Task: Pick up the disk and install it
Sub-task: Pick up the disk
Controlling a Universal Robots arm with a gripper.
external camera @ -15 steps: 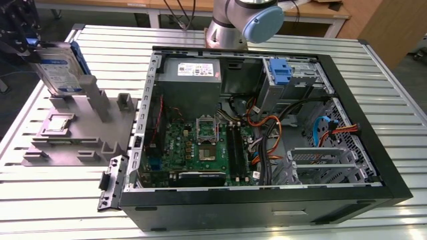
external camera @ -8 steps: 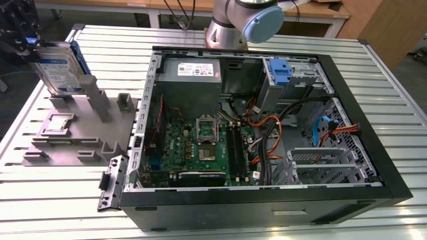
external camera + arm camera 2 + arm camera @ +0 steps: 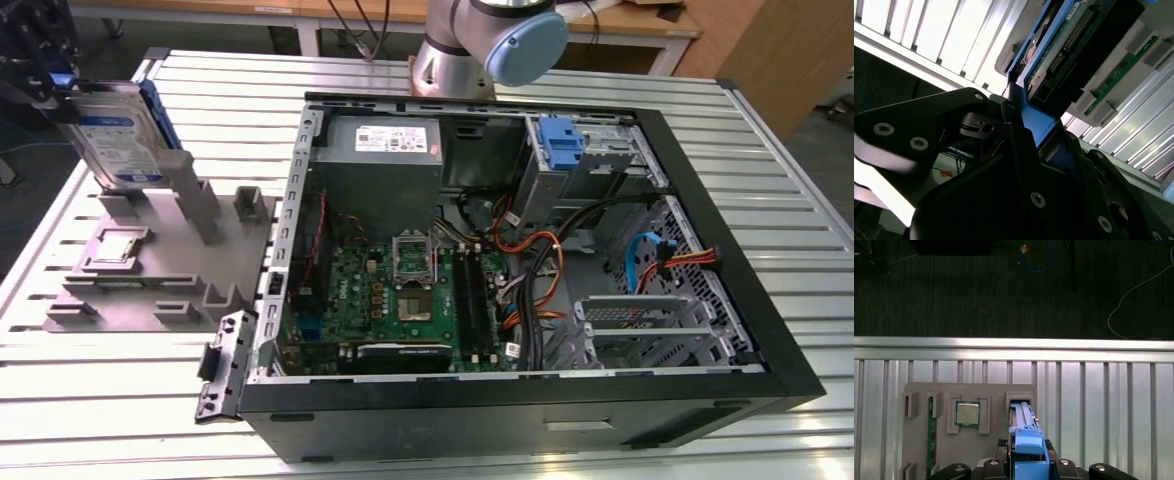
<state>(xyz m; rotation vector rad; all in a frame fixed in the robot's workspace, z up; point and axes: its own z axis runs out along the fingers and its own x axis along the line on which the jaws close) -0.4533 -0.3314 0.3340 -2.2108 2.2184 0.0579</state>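
Gripper (image 3: 1019,116): closed hard on the disk's blue frame, at its upper end.
Disk (image 3: 123,140): upright at the exterior view's left, over the grey stand (image 3: 147,275), with its lower end at the stand's slot (image 3: 1019,401). I cannot tell whether it is clear of the slot.
Risk, slip: the hold is on plastic only and near one end, so the disk may swing or slide out.
Risk, jam: a tilt could wedge the lower end against the slot walls and drag the stand.
Risk, snag: loose cables (image 3: 534,265) cross the open case (image 3: 534,395) and could catch the frame.
Writing: there is a white-and-blue label on the disk and a white label on the power supply (image 3: 394,140). The print on both is too small to read.
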